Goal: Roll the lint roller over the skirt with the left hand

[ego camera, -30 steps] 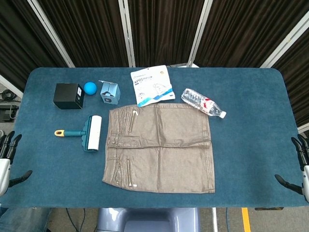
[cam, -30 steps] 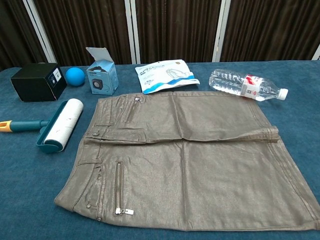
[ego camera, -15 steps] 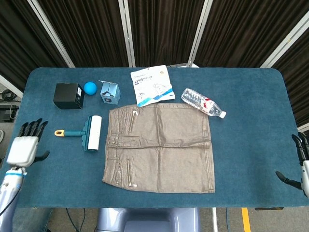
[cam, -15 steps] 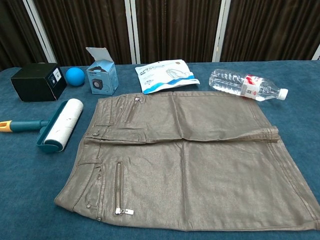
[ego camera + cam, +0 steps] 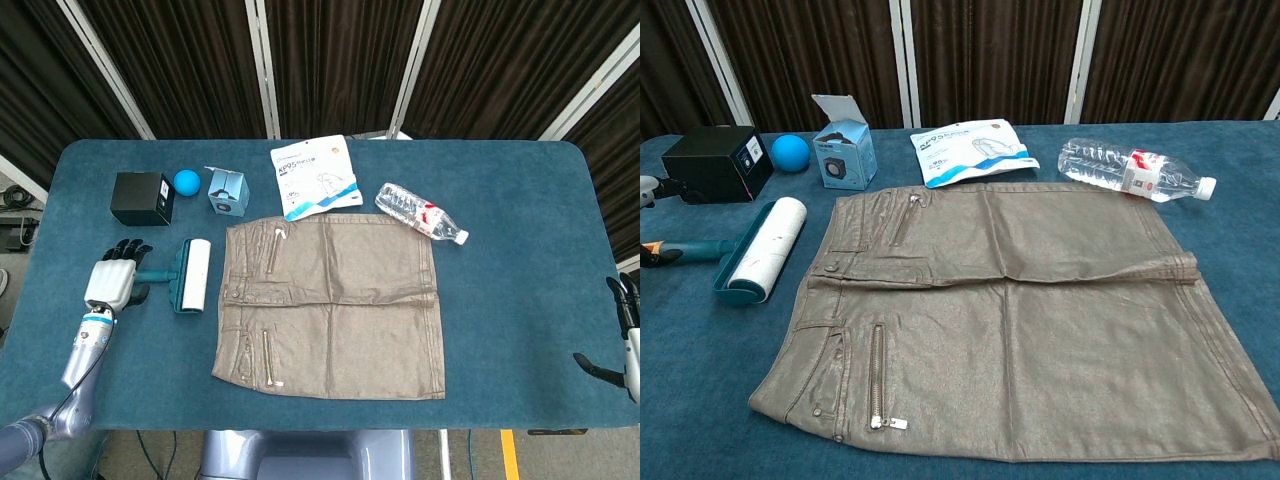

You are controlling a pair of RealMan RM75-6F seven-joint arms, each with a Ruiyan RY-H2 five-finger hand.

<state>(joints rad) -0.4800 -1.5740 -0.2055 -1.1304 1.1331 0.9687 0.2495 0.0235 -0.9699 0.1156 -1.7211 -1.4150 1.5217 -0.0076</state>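
Lint roller (image 5: pixel 188 277) lies flat just right of the left hand (image 5: pixel 112 284), beside the skirt (image 5: pixel 331 305). Within 1 second that hand has swung in from the table edge to cover the handle; whether it grips yet I cannot tell. Right hand (image 5: pixel 627 335) idles, fingers spread.

- Left arm (image 5: pixel 75 360): comes in from the lower left corner of the head view, forearm angled up and slightly right.
- Left hand (image 5: pixel 112 283): back plate faces the camera, dark fingers (image 5: pixel 128 250) pointing up, lying close together side by side.
- Can't tell whether the left hand has closed on anything; chest view shows only a sliver of it at the left edge.
- Right hand (image 5: pixel 626 335): low at the right edge of the head view, mostly cut off by the frame.
- Right hand fingers apart, thumb sticking out to the left, holding nothing.
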